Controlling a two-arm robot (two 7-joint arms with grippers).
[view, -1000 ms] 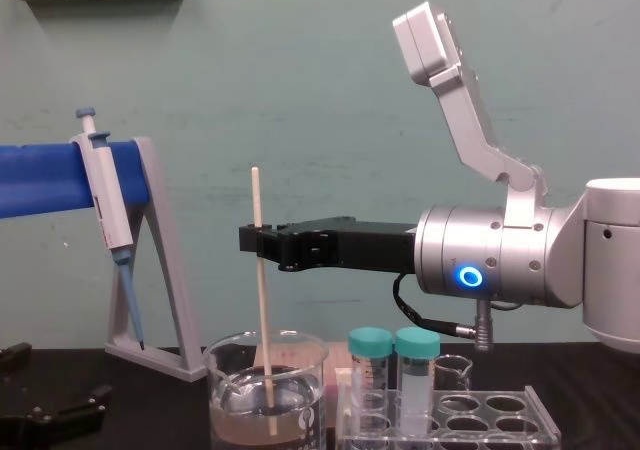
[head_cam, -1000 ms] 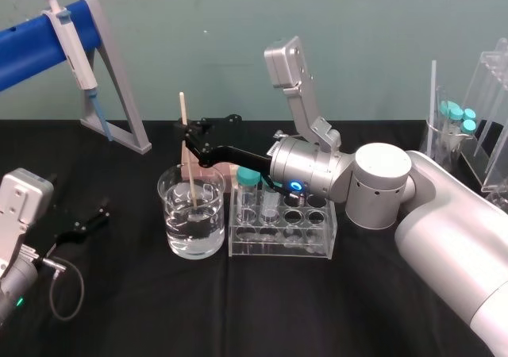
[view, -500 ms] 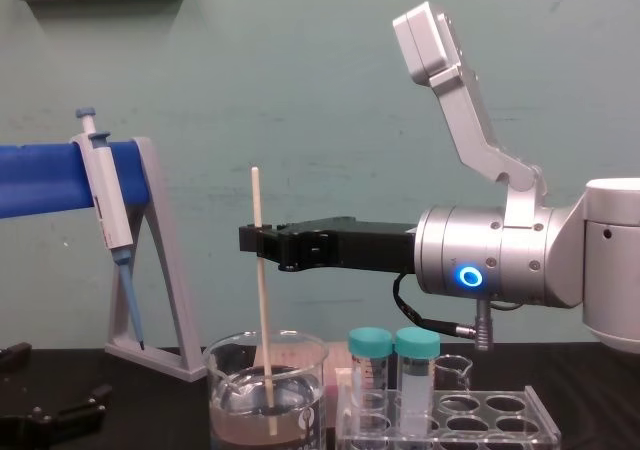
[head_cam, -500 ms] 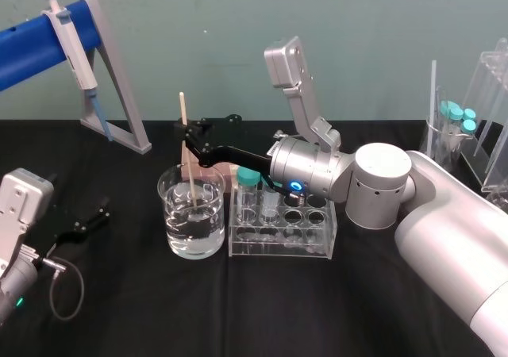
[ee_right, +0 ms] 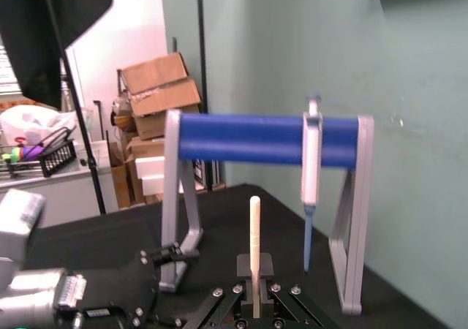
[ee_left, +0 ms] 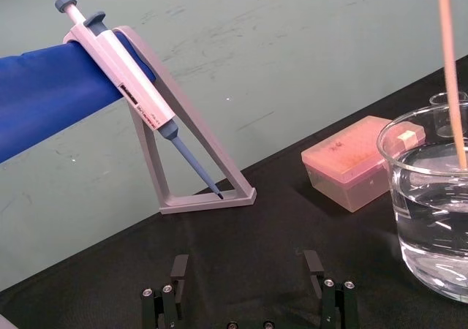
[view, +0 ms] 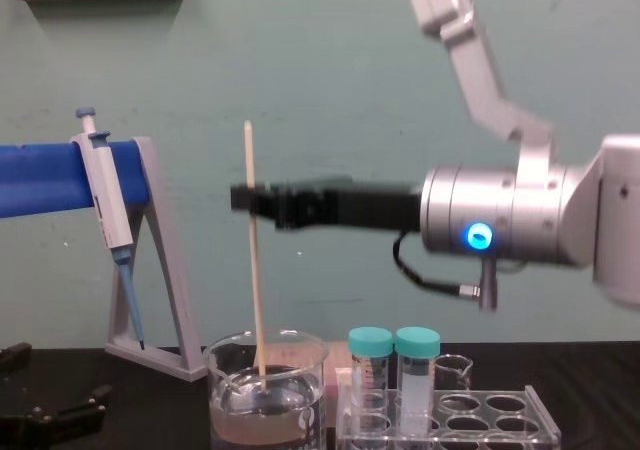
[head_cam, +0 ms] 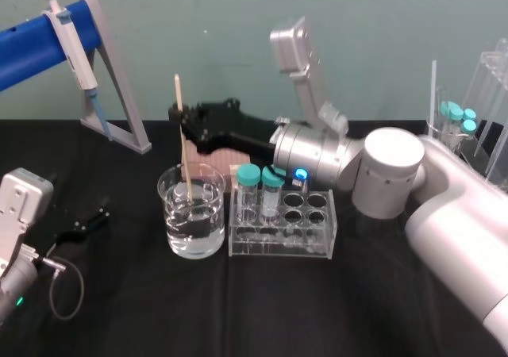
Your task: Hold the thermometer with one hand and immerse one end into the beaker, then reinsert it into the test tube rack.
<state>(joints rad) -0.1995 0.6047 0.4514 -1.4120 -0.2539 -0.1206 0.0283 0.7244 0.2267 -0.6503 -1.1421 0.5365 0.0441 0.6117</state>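
The right tool (head_cam: pixel 181 120) reached in from 3 o'clock, high above the black counter (head_cam: pixel 357 309), its black fingers clamped on the thermometer (head_cam: pixel 183 147) a little below the rod's top end. The pale rod stood nearly upright, leaning very slightly. Its lower end hung inside the beaker (head_cam: pixel 192 222), down at about the water line; from where I stood I could not tell whether the tip was actually wet. From the chest camera the thermometer (view: pixel 254 270) rose well above the beaker's rim (view: pixel 265 342), and the arm's blue ring glowed off toward 3 o'clock.

The beaker held clear water and sat just beside the test tube rack (head_cam: pixel 278 246), at the rack's 9 o'clock. Two teal capped tubes (head_cam: pixel 250 176) stood in the rack's holes nearest the beaker; the other holes I could see were open.

The left tool (ee_left: pixel 246 265) rested low over the counter at the beaker's 8 o'clock, well apart from it, its two fingers spread wide with nothing between them.

At the beaker's 11 o'clock, a pipette (head_cam: pixel 67 32) hung on the blue bar of a grey stand (head_cam: pixel 119 95). A pink box (ee_left: pixel 347 172) sat on the counter just behind the beaker.
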